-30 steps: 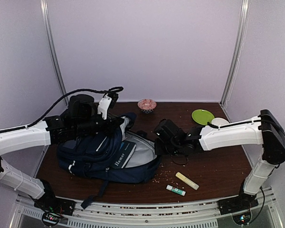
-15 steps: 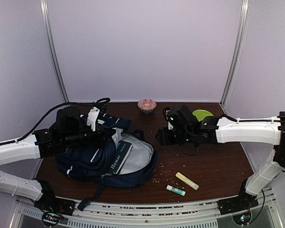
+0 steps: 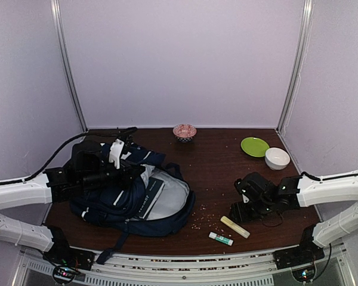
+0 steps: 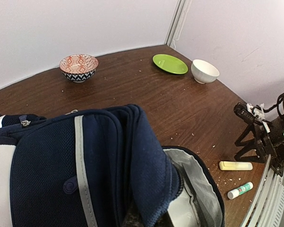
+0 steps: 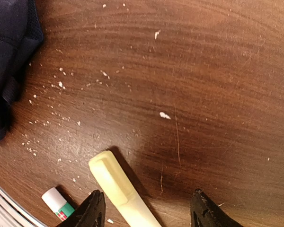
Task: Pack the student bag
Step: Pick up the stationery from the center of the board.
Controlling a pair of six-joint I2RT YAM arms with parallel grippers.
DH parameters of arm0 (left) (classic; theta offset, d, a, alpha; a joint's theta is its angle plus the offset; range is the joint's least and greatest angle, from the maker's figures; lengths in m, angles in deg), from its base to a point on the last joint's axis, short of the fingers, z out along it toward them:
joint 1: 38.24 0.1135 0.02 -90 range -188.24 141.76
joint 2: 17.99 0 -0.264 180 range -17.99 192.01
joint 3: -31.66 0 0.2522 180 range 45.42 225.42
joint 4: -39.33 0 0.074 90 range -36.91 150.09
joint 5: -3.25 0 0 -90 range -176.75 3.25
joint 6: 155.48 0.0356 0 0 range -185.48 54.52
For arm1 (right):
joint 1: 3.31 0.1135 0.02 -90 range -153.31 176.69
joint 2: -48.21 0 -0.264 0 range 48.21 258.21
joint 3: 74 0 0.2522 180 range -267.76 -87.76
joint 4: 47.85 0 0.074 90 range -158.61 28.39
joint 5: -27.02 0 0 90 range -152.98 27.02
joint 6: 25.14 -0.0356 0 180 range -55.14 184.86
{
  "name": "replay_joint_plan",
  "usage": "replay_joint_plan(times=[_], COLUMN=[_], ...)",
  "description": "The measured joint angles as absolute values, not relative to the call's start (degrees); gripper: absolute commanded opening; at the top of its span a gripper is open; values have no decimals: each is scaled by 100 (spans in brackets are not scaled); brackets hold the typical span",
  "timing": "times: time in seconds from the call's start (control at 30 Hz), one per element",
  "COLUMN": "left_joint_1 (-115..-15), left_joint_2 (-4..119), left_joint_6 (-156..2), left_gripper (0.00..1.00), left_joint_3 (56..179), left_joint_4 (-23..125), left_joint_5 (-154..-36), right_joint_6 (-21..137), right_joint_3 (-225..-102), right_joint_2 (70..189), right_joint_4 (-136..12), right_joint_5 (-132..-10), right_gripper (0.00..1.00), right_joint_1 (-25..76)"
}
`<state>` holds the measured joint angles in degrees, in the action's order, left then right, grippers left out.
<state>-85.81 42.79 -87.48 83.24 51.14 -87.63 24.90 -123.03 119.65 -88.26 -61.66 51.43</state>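
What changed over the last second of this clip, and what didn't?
The right gripper left the student bag's mouth, swung right and toward the near edge, opened its jaws, and now hangs over the pale yellow marker. The left gripper stays shut on the bag's flap, shifted slightly left. The book, glue stick and green plate lie as before.

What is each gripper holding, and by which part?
Left gripper clamps the bag by the navy edge of its opening; right gripper is open, holding nothing.

White lettering on the dark book (image 3: 148,198) inside the student bag (image 3: 104,205) is too blurred to read
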Motion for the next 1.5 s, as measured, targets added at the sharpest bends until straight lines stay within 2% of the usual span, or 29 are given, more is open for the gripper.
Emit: replay_joint_plan(times=[0.2,0.57,0.8,0.97,1.13,1.37,1.5], left_joint_1=[-8585,-8592,-8601,-8607,-8609,-8620,-8629], left_joint_2=[4283,4338,4397,4397,4394,4394,4394], left_joint_6=[-8757,-8774,-8774,-8774,-8772,-8774,-8776], left_gripper=[0,0,0,0,0,0,0], left_joint_3=[8324,8322,8322,8320,8320,8320,8320], left_joint_4=[5114,5094,5061,5065,5072,5081,5100], left_joint_5=[-8768,-8774,-8805,-8798,-8796,-8785,-8770], right_joint_6=[2440,2437,2442,2348,1998,1550,1491], right_joint_3=[-12290,-12058,-12154,-12353,-12593,-13286,-13623], right_joint_2=[11991,12112,12411,12662,12807,13150,13534], right_joint_4=[-8752,-8828,-8942,-9014,-9080,-9060,-9054], right_joint_5=[-6367,-6576,-6546,-6386,-6128,-5685,-5505], right_gripper=[63,56,44,28,21,21,25], right_joint_1=[5143,5264,5462,5565,5609,5609,5585])
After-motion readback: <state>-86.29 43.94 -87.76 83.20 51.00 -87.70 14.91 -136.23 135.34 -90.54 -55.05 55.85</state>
